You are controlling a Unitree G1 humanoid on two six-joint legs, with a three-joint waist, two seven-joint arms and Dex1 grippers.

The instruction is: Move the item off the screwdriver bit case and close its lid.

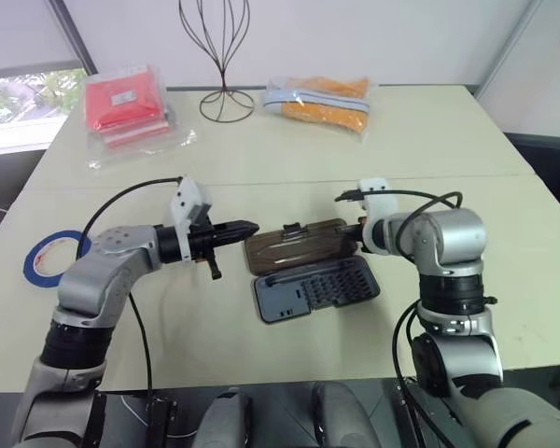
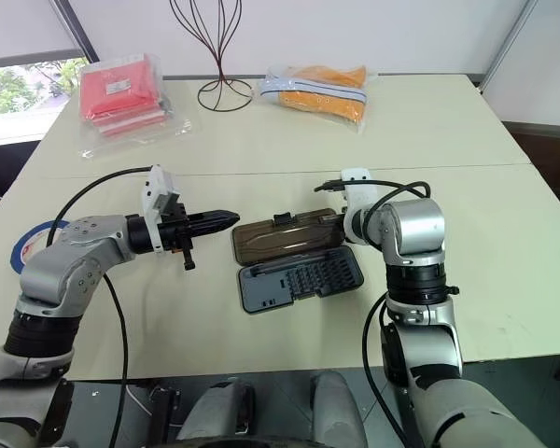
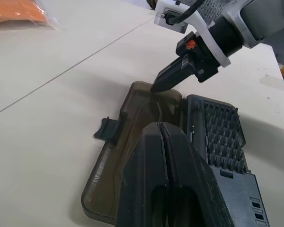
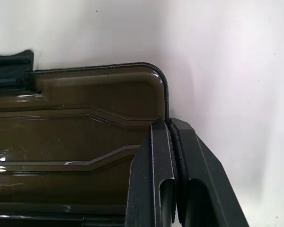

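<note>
With the blue tape roll (image 1: 45, 255) already off the screwdriver bit case (image 1: 315, 288), only the lid (image 1: 294, 245) is left to be shut.

The roll is seen lying well apart on the worktop (image 1: 261, 159) at the robot's far left. The case lies open, rows of bits seated in its grey base, the smoky lid flat behind it. The left gripper (image 1: 245, 227) is closed, empty, beside the lid's left end; the right gripper (image 3: 157, 86), also closed, is pressed at the lid's right corner.
</note>
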